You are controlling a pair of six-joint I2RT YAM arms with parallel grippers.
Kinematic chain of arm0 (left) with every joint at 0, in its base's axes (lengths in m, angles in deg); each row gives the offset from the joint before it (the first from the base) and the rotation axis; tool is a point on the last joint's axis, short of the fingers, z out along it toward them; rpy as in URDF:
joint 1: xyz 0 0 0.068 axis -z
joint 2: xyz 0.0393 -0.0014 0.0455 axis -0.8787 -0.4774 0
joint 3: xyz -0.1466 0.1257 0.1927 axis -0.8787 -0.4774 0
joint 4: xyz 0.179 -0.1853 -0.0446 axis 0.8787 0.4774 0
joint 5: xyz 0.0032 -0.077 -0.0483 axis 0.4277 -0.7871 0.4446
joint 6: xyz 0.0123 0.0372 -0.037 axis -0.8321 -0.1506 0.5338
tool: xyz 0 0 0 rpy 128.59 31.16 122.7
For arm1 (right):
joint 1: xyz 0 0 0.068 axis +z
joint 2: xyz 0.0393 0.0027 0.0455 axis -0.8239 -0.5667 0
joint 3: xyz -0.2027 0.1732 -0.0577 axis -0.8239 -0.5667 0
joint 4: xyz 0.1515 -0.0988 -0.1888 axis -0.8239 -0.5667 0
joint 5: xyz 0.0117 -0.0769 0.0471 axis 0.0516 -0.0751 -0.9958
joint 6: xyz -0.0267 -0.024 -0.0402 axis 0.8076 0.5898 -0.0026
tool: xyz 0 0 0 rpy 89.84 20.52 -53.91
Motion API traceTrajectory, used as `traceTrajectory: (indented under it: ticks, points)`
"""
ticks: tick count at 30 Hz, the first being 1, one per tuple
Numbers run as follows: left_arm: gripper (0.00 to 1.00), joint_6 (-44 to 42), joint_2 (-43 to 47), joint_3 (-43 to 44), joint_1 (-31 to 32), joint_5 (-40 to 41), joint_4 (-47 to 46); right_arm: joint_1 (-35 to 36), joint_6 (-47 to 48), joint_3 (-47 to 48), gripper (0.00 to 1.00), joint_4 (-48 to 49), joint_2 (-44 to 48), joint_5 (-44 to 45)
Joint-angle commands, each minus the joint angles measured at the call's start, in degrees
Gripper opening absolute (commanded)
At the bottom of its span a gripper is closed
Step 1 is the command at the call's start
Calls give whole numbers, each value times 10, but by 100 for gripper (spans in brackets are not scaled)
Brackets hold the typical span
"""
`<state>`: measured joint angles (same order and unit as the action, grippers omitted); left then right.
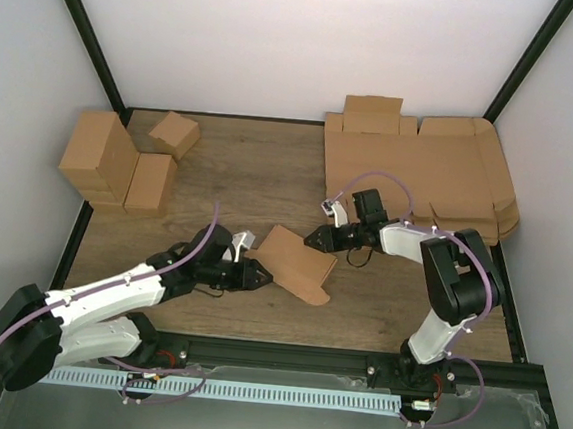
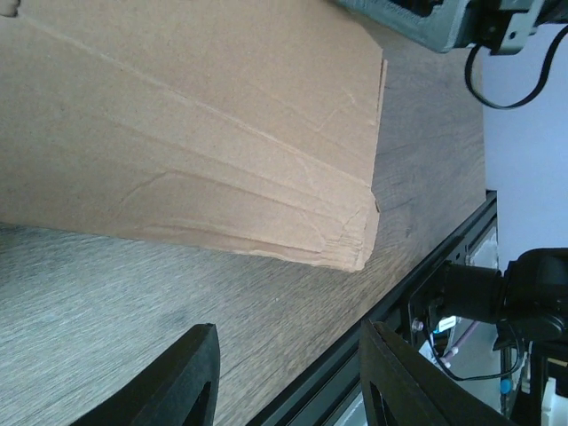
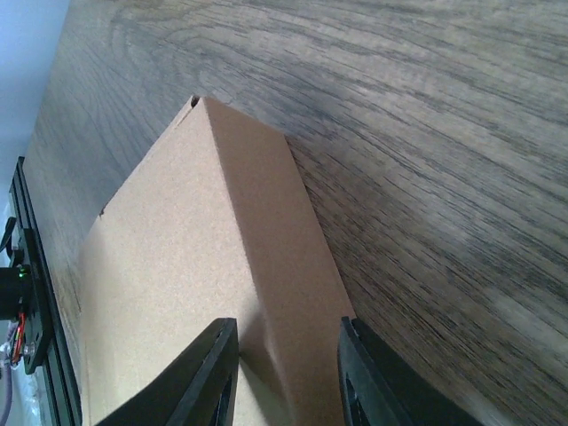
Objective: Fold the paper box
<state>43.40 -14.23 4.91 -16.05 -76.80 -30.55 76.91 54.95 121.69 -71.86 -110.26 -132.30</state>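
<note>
The paper box [image 1: 297, 264] lies in the middle of the table, partly folded, with one panel raised along a crease. My left gripper [image 1: 257, 275] is open and empty just left of the box's near edge. In the left wrist view the box [image 2: 204, 124] fills the top, and the gripper [image 2: 288, 377] hovers over bare wood below its corner. My right gripper [image 1: 314, 240] is at the box's far right end. In the right wrist view its open fingers [image 3: 284, 377] straddle the box's folded side panel [image 3: 284, 266] without closing on it.
A thick pile of flat cardboard sheets [image 1: 420, 176] lies at the back right. A group of blocky folded boxes [image 1: 120, 165] stands at the back left. A black rail [image 1: 284, 353] runs along the table's near edge, close to the left gripper.
</note>
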Motion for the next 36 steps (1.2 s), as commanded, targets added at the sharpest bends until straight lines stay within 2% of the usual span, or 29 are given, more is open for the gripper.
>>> traceTrajectory:
  ticks: [1, 5, 8, 14, 17, 22, 26, 30, 33, 36]
  points:
    - [45, -12, -2, 23, 3, 4, 7, -11, 7, 4, 33, 8, -17, -8]
    - [45, -25, 2, 40, 0, 9, 30, -33, 4, -1, 32, 22, -37, -22]
    - [45, -47, 7, 65, -12, 9, 61, -53, 0, 2, 26, 30, -57, -41]
    - [45, -74, 12, 98, -52, -16, 85, -76, -12, 4, 25, 50, -83, -49]
    - [45, -76, -10, 89, -56, -30, 62, -80, -11, 10, 25, 54, -94, -61]
    - [42, -66, -98, 47, -52, -56, -54, -80, -12, 17, 25, 55, -100, -66]
    - [40, -88, -170, 70, -49, -51, -78, -81, -11, 25, 26, 51, -97, -64]
    - [42, -118, -193, 104, -49, -7, -72, -80, -16, 40, 28, 33, -83, -30]
    - [42, -134, -192, 128, -59, 16, -63, -80, -31, 40, 33, 22, -42, 27]
    - [43, -145, -190, 143, -86, 21, -60, -80, -55, 27, 34, 15, 13, 88]
